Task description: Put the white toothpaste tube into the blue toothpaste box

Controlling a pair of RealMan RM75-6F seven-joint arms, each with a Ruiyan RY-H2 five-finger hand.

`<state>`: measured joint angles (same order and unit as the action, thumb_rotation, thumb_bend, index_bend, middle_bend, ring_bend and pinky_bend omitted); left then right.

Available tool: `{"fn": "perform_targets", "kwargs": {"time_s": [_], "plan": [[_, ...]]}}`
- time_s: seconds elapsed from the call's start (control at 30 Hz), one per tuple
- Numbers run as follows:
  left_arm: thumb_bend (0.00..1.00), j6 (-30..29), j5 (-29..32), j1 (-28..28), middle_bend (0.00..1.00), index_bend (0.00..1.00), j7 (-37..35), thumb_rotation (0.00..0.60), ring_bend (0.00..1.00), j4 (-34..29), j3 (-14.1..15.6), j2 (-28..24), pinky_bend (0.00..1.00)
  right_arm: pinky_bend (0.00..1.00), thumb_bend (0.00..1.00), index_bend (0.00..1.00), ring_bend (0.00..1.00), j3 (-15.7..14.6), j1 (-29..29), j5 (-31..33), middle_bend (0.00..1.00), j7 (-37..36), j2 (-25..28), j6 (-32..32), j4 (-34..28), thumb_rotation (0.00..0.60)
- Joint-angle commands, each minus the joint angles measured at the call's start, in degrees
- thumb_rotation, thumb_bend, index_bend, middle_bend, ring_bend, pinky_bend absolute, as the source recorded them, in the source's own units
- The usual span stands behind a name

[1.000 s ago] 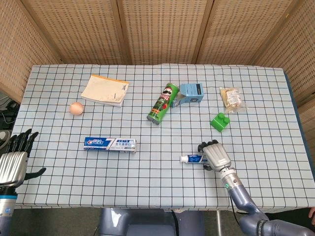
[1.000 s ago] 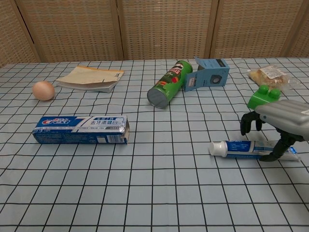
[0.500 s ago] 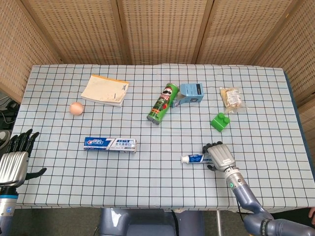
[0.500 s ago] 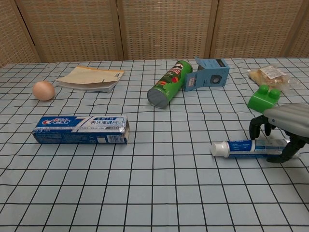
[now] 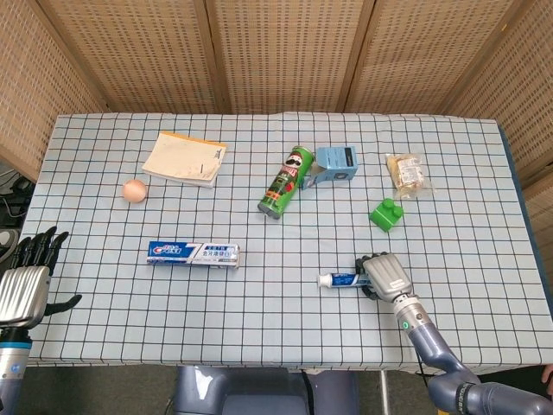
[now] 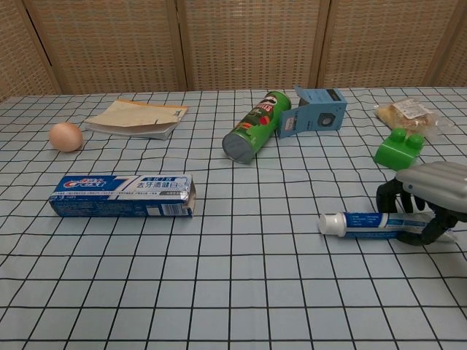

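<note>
The white toothpaste tube lies flat on the checked cloth at the front right, cap pointing left. My right hand sits over its tail end, fingers curled behind it and thumb in front, gripping it against the table. The blue toothpaste box lies on its side at the front left, its open end facing right toward the tube. My left hand hangs off the table's left edge, fingers spread and holding nothing; the chest view does not show it.
A green chip can lies on its side mid-table beside a small blue carton. A green block and a snack bag are behind my right hand. An egg and a booklet sit far left.
My right hand has slid right along the tube toward its tail, sunk lower and curled its fingers tighter around it. The tube, the box and the left hand have stayed put.
</note>
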<state>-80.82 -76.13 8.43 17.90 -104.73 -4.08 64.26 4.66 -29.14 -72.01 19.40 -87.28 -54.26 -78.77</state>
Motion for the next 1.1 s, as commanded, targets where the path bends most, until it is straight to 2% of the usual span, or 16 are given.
{"fn": "perform_targets", "kwargs": {"time_s": [0.03, 0.4, 0.53, 0.73, 0.87, 0.93, 1.1], "plan": [[0.0, 0.12, 0.07, 0.07, 0.0, 0.0, -0.01, 0.6, 0.0, 0.06, 0.03, 0.02, 0.0, 0.61, 0.63, 0.66, 0.6, -0.26, 0.03, -0.26, 0.64, -1.02, 0.1, 0.02, 0.2, 0.6], [0.0, 3.0, 1.17, 1.84, 0.0, 0.0, -0.71, 0.6, 0.0, 1.66, -0.5, 0.5, 0.0, 0.64, 0.67, 0.69, 0.63, -0.11, 1.01, -3.84, 0.66, -7.0, 6.36, -3.03, -6.69, 0.6], [0.0, 6.19, 1.61, 4.44, 0.0, 0.0, -1.97, 0.6, 0.0, 4.36, -1.8, 1.39, 0.0, 0.64, 0.67, 0.69, 0.63, 0.33, 1.07, -4.58, 0.66, -7.86, 9.41, -3.91, -9.54, 0.6], [0.0, 14.4, 0.55, 10.31, 0.0, 0.01, -5.31, 0.6, 0.0, 9.07, -3.04, 3.21, 0.01, 0.64, 0.67, 0.69, 0.63, 0.99, 1.09, -4.69, 0.66, -7.53, 12.96, -4.85, -12.69, 0.6], [0.0, 20.8, -0.87, 15.64, 0.03, 0.09, -6.55, 0.6, 0.05, 13.98, -3.75, 6.87, 0.1, 0.64, 0.67, 0.69, 0.63, 1.1, 1.17, -4.77, 0.66, -6.25, 14.9, -5.49, -14.5, 0.6], [0.0, 23.76, -0.91, 18.0, 0.08, 0.14, -6.62, 0.6, 0.11, 16.28, -3.96, 9.09, 0.16, 0.64, 0.67, 0.69, 0.63, 1.19, 1.14, -4.6, 0.66, -5.56, 15.58, -5.64, -15.19, 0.6], [0.01, 29.84, 0.72, 23.61, 0.12, 0.19, -4.6, 0.6, 0.16, 23.75, -4.92, 16.08, 0.22, 0.64, 0.67, 0.69, 0.63, 1.33, 0.92, -3.98, 0.66, -3.64, 16.78, -5.71, -16.7, 0.6]]}}
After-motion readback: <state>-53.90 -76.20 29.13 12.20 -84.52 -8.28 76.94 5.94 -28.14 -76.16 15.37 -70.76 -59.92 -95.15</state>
